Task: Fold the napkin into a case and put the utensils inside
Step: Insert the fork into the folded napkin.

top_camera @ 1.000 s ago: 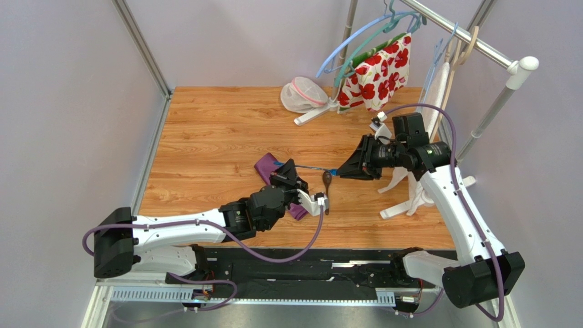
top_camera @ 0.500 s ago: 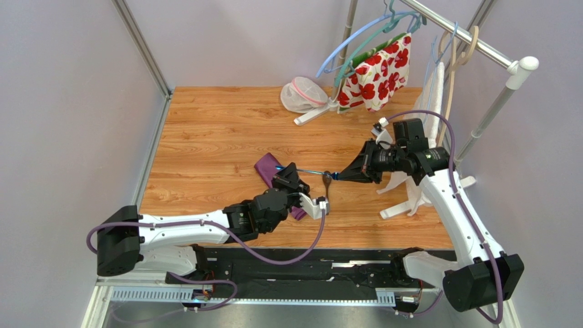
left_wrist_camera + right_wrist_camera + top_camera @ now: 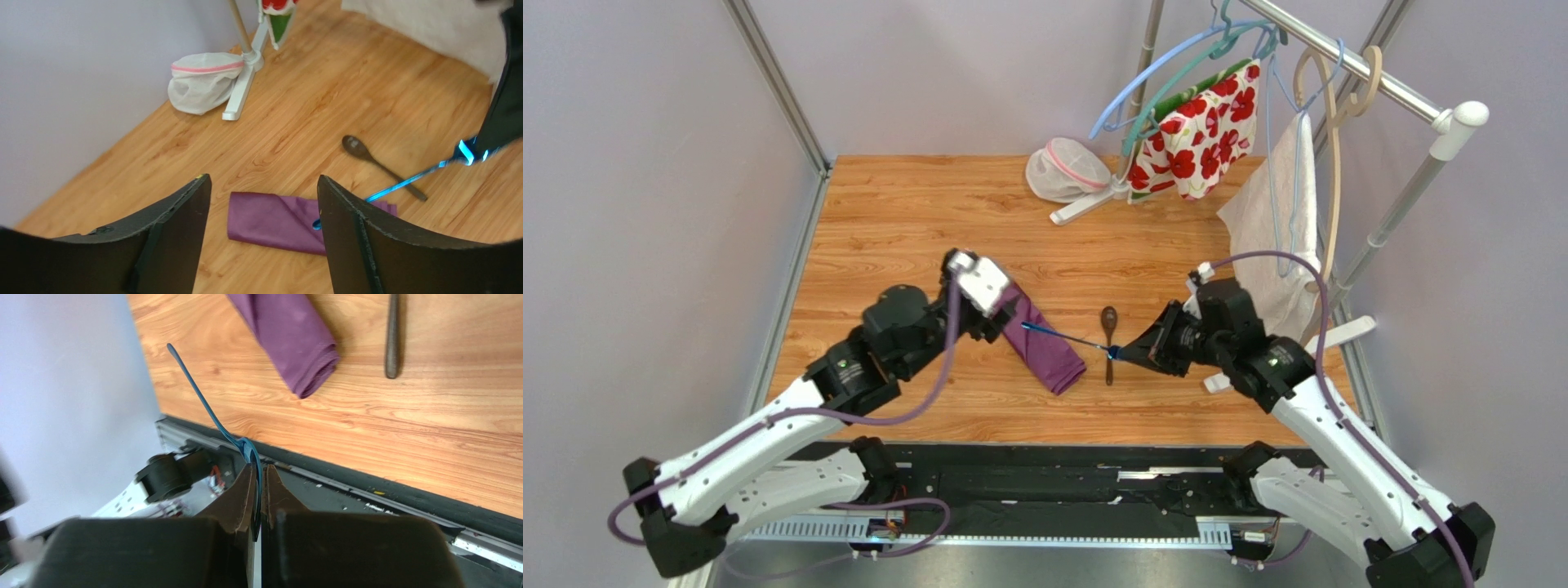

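The napkin is already folded into the case (image 3: 1048, 347), a narrow plum strip lying slantwise on the table (image 3: 916, 208) between the 2 arms. The right gripper (image 3: 258, 471) is clamped tight on the head of 1 slim blue-tinted utensil (image 3: 1069, 337), whose handle reaches left with its tip still in the air above the strip, not yet in a fold. The spoon (image 3: 1109, 337) lies loose just right of the case. The left gripper (image 3: 262, 184) hangs above the case's far end, jaws spread wide and holding nothing. To do this well, I judge the utensil should be swung into line with the strip's length, brought low, and slid in slowly. The free left fingers could pin the cloth so it does not skid or unroll.
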Controlling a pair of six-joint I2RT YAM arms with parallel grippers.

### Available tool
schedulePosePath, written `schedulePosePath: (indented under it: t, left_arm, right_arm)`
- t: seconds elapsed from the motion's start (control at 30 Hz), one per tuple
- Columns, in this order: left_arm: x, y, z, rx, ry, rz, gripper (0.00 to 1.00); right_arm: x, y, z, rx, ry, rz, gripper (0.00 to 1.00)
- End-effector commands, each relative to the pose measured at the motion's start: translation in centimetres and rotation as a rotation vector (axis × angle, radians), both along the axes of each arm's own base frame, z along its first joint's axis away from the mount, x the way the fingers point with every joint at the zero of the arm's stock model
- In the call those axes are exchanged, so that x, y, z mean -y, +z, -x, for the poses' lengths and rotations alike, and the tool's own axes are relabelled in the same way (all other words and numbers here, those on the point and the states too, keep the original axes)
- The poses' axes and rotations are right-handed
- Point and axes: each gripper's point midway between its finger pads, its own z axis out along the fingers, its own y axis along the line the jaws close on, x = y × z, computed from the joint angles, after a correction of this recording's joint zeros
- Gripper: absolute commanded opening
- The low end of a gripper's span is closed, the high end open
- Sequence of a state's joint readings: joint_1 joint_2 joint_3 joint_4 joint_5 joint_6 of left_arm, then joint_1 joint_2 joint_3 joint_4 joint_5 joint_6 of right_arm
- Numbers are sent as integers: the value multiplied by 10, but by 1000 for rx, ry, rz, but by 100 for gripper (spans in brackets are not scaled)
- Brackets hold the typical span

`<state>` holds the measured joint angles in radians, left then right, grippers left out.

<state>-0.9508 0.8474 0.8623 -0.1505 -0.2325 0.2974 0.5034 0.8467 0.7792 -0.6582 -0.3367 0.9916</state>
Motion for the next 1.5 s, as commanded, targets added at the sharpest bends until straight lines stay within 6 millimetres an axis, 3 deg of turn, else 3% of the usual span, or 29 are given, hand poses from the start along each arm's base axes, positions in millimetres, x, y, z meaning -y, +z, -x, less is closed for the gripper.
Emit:
schedulePosePath:
  t: [0.0, 0.03, 0.07, 0.1, 0.13, 0.17, 0.23, 0.33, 0.37, 0.4, 0.53, 0.8, 1.1, 1.47]
  left_arm:
    - [-4, 8, 12, -359, 5, 356, 70]
    - [-2, 2, 10, -436, 23, 385, 67]
    - [-4, 7, 5, -470, 47, 411, 53]
    - [-11, -12, -9, -562, 104, 407, 44]
    - [-11, -17, -13, -648, 116, 453, 38]
    - [-14, -21, -21, -703, 125, 477, 23]
    - [-22, -43, -41, -855, 157, 531, 13]
    - [-14, -70, -57, -1009, 111, 551, 11]
    - [-11, -70, -62, -1018, 101, 546, 11]
    - [-9, -87, -70, -1066, 124, 525, 10]
    - [-5, -106, -91, -1101, 164, 503, 9]
    - [-23, -156, -110, -1160, 349, 419, 7]
    - [-27, -197, -131, -1201, 435, 377, 6]
    - [-35, -227, -144, -1213, 510, 315, 5]
  right_arm:
    - [-2, -11, -32, 98, -258, 39, 0]
    - [-2, -24, -30, 99, -263, 53, 0]
    - [-9, -22, -32, 121, -262, 31, 0]
    - [-9, -26, -35, 120, -286, 30, 0]
    - [-8, -33, -36, 118, -292, 41, 0]
    - [-11, -34, -37, 124, -296, 44, 0]
    - [-9, -36, -41, 137, -324, 44, 0]
    - [-10, -49, -45, 128, -344, 49, 0]
    - [-13, -52, -46, 134, -341, 43, 0]
    - [-14, -57, -49, 130, -342, 56, 0]
    - [-21, -60, -56, 146, -340, 59, 0]
    - [-28, -71, -55, 135, -335, 83, 0]
    - [-28, -85, -49, 134, -334, 111, 0]
    - [-33, -96, -48, 137, -309, 115, 0]
